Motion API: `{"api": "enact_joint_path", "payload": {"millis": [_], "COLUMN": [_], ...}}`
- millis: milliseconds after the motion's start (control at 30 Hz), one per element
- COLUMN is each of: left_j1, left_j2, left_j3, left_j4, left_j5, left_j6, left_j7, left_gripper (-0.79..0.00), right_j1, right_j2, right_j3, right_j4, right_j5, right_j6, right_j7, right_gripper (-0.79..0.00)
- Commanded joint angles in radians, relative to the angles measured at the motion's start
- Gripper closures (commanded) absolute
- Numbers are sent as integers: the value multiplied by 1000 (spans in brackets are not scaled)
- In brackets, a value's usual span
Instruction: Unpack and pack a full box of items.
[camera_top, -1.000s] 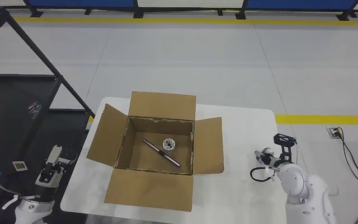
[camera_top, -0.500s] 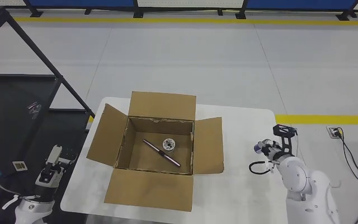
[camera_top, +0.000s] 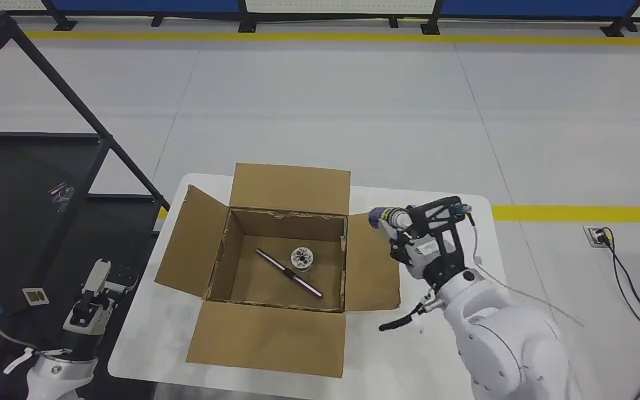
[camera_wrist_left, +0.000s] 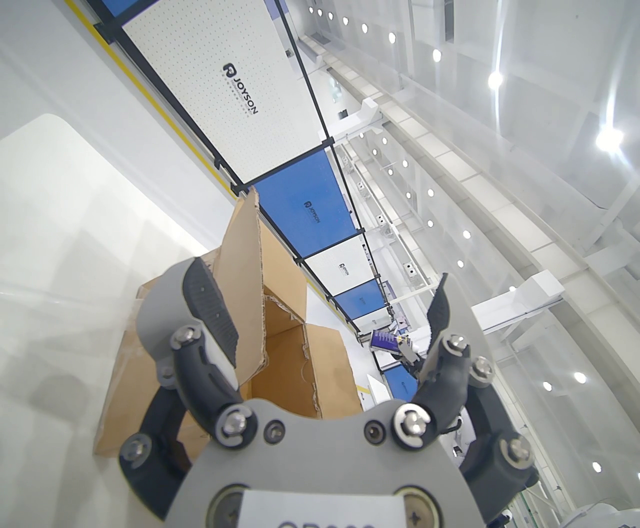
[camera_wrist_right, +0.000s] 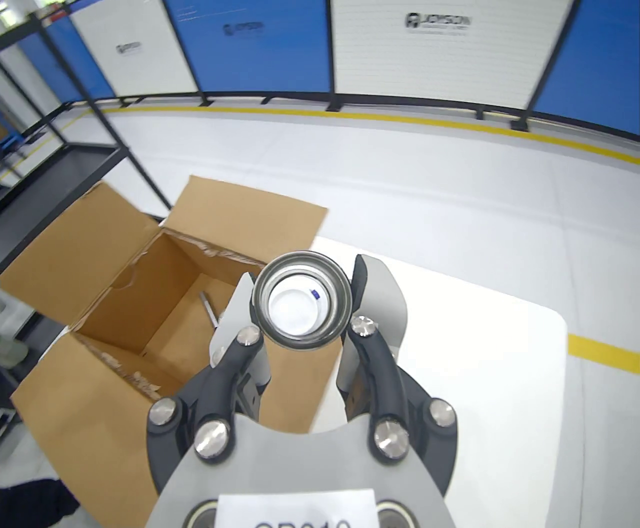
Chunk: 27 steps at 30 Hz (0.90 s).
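The box (camera_top: 290, 188) is brown cardboard and sits in the middle of the white worktop (camera_top: 150, 330). All four flaps are folded out, so the top is wide open. Two things lie on its floor: a thin dark stick (camera_top: 288, 273), lying slanted, and a small round thing (camera_top: 301, 259) just beside it toward 1 o'clock. It is too small to tell what it is.

At 3 o'clock from the box, the right claw (camera_top: 398, 222) squeezes a can (camera_top: 385, 217) from two sides. The can lies on its side in the air, up above the far corner of the right flap. In the right wrist view its shiny round metal end faces the camera. The right flap and the right wall of the box are between the can and the two things inside.

The left claw (camera_wrist_left: 320, 285) is at 8 o'clock from the box, off the edge of the worktop. Its fingers are spread wide with nothing between them. From there the left flap stands up in front of it and hides the inside of the box.

A black metal rack (camera_top: 60, 190) stands on the floor at 9 o'clock. A yellow line (camera_top: 560, 212) is painted on the floor at 3 o'clock.
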Motion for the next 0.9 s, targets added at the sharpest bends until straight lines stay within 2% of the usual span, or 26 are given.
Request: {"api": "enact_joint_path", "payload": {"millis": [0,167,233,367,500,667,700,733,867], "left_j1": [0,0,0,0,0,0,0,0,0], "left_j2": [0,0,0,0,0,0,0,0,0], "left_j3": [0,0,0,0,0,0,0,0,0], "left_j4": [0,0,0,0,0,0,0,0,0], "left_j5": [0,0,0,0,0,0,0,0,0], "left_j6": [0,0,0,0,0,0,0,0,0], "left_j7": [0,0,0,0,0,0,0,0,0], "left_gripper": [-785,-785,-785,-785,-785,-785,-785,-785,-785], "right_j1": [72,253,303,379,437,465,469,473,490], "right_j2": [-5,-34,-48,-70,-92,-109,-112,-115,-126], "right_j3": [-81,-283,-331,-387,-448,-468,-472,-475,-486], "right_j4": [82,345,438,598,729,800,811,822,862], "right_j5": [5,-77,-57,-27,-67,-43,-43,-41,-31], "right_j6": [-32,-2,8,34,79,90,92,94,94], "right_j7": [69,167,185,196,198,193,192,192,194], "right_gripper": [0,0,0,0,0,-6,-89,-206,-305]}}
